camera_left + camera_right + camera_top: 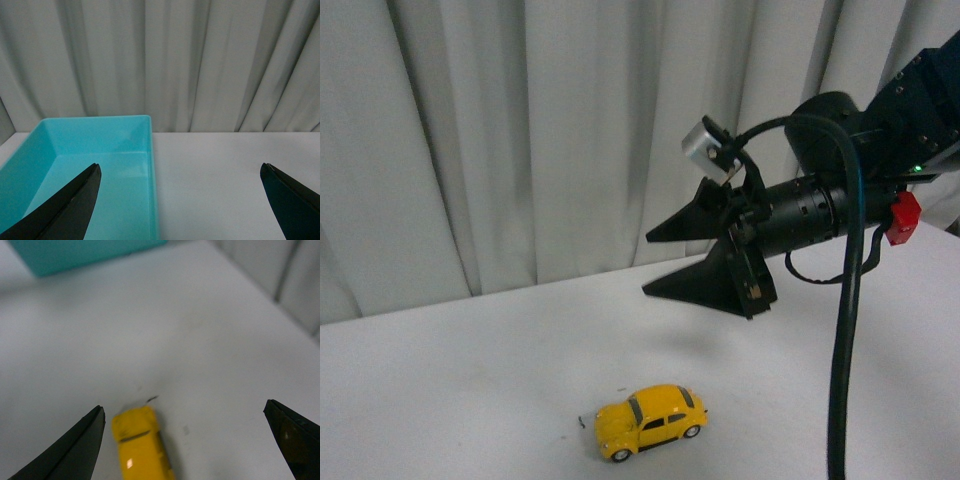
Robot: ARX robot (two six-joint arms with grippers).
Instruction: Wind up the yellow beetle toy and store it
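Overhead, the right gripper [648, 264] hovers with jaws spread wide, well apart from the yellow beetle toy [650, 420] standing on the white table [440, 380]. Risk: the toy sits off-centre between the jaws, so closing uncorrected could push it rolling away.

In the right wrist view we see only one end of the yellow toy car [139, 440]; the rest runs past the picture's edge, and blur hides its details. The blue-green tray [85, 255] shows there only as a blurred corner. In the left wrist view its near part is cut off, and one finger of the left end effector [180, 167] covers some of it. A tiny dark mark [581, 421] left of the car is too small for us to tell. The right arm [880, 150] runs off the right edge of the front view.
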